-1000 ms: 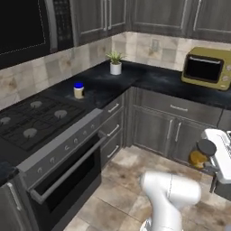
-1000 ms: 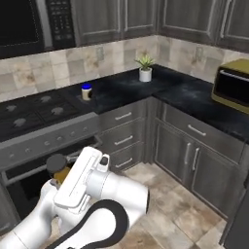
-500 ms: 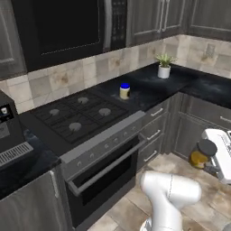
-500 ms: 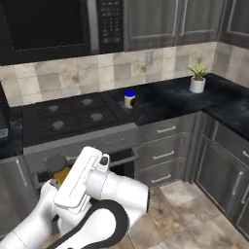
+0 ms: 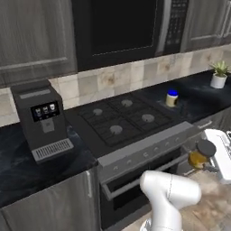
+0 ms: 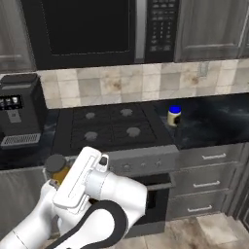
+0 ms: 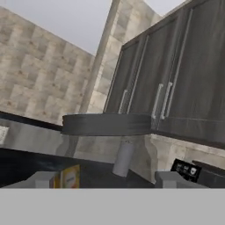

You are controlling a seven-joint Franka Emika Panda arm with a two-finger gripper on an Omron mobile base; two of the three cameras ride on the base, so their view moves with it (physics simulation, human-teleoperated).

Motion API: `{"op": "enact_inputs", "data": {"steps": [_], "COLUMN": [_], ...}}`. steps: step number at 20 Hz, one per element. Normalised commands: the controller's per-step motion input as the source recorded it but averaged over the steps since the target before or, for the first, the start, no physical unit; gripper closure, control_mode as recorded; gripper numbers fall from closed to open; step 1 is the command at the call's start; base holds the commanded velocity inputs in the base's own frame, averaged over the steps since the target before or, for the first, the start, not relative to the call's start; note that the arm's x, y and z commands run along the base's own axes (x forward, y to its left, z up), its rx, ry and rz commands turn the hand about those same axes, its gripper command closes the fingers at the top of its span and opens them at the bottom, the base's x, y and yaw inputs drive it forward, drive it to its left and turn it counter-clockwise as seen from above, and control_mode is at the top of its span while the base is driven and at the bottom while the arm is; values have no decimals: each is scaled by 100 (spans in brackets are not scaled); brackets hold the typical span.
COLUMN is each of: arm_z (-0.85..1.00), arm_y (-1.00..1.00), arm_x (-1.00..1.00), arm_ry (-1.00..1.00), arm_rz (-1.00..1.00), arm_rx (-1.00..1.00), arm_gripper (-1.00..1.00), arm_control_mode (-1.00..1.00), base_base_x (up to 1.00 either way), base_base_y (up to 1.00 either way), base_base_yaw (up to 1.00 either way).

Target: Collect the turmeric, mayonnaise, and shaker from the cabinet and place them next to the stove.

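So the small clear glass turmeric jar with the grey lid point(image 5: 200, 155) isn't on any counter right now. It's up in the two-finger gripper point(image 7: 107, 180), hanging out in front of the oven door, below the black marbled counter point(image 6: 214, 121). The jaws stand fairly wide with the jar clamped between them, the fingertips point(image 7: 44, 179) on either side of the glass under the lid. The stout blue-lidded mayonnaise jar point(image 6: 174, 116) already sits on the counter just beside the right edge of the black stove with round grey burners point(image 6: 112, 126), toward the back. My guess on handling: it's a tiny glass jar, so light and stiff, but smooth and breakable. I'd keep the grip on the glass body below the lid and set it down upright and gently near the mayonnaise, with no dropping. Views differ a lot here. Both base views show the jar's yellow-orange powder and where it hangs relative to the stove, plus the dark grey coffee machine point(image 5: 43, 119) on the counter left of the stove. The left one also catches a white-potted plant point(image 5: 219, 74) at the far right end of the counter. The hand view shows the lid as a big grey band across the middle, close up, with grey upper cabinet doors point(image 7: 176, 66) behind it.
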Motion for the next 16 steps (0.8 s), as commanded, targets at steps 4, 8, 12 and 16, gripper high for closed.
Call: {"op": "enact_inputs", "data": {"steps": [4, 8, 12, 16], "arm_z": [0, 0, 0, 0], "arm_y": [0, 0, 0, 0], "arm_x": [0, 0, 0, 0], "arm_ry": [0, 0, 0, 0], "arm_rz": [0, 0, 0, 0], "arm_rx": [0, 0, 0, 0], "arm_gripper": [100, 100, 100, 100], "arm_control_mode": [100, 100, 100, 100], "base_base_x": [32, 44, 53, 55], "base_base_y": [22, 28, 38, 37], "base_base_yaw": [43, 43, 43, 41]}}
